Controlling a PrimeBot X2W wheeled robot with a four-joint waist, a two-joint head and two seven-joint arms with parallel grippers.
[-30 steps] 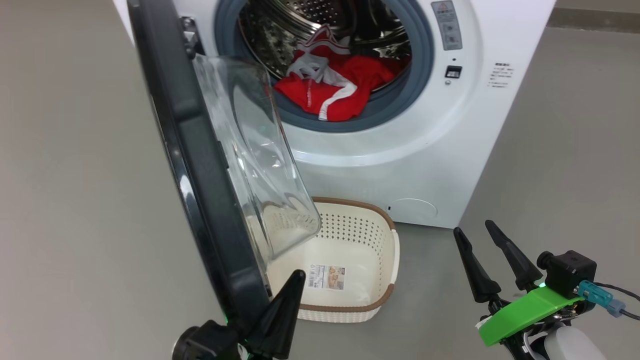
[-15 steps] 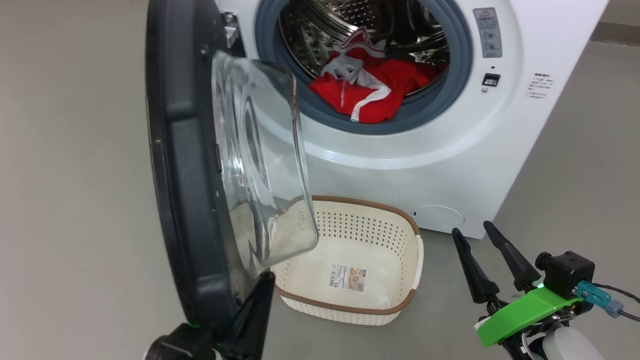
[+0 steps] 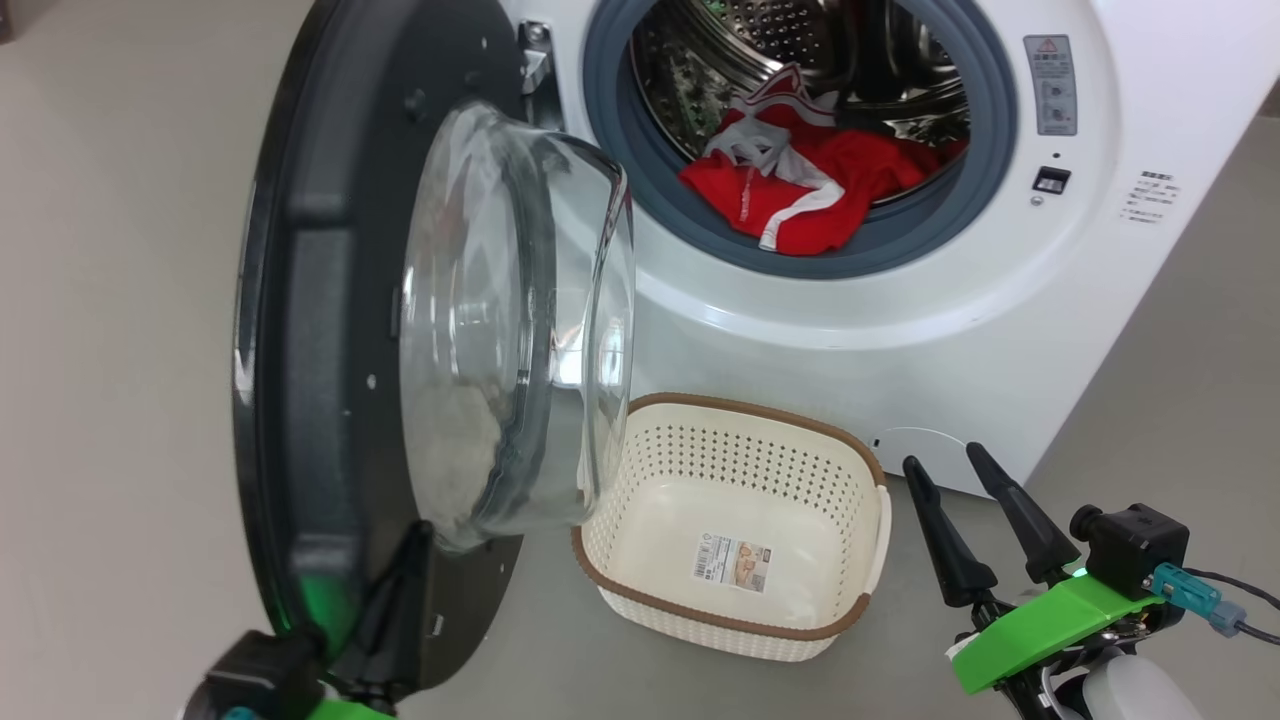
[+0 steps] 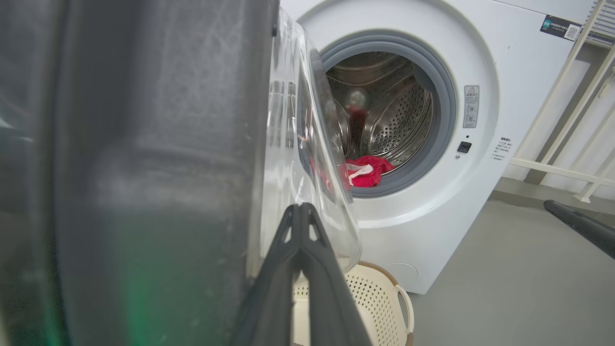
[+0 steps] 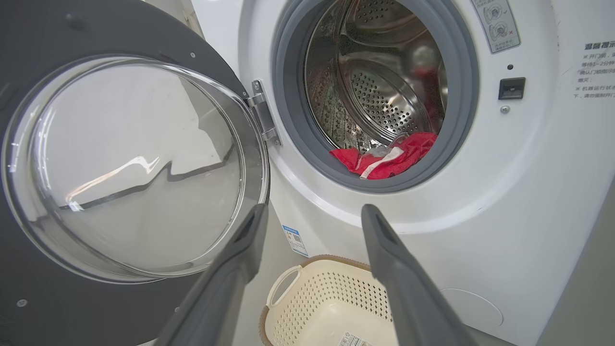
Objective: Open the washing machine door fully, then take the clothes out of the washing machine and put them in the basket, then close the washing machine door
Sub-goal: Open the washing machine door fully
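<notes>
Pushing with its fingers closed together, the left gripper has swung the washing machine door wider than a second ago; a shut tip suits shoving the lower rim. The right gripper waits empty, jaws apart, beside the basket, set below the washing machine opening for the clothes lying in the drum.

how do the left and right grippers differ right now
The left gripper has its jaws pressed shut into one point; the right gripper has its jaws spread wide with nothing between them. The left gripper sits close against the lower inner side of the washing machine door; the right gripper hangs free, to the right of the basket. Both hold none of the clothes.
</notes>
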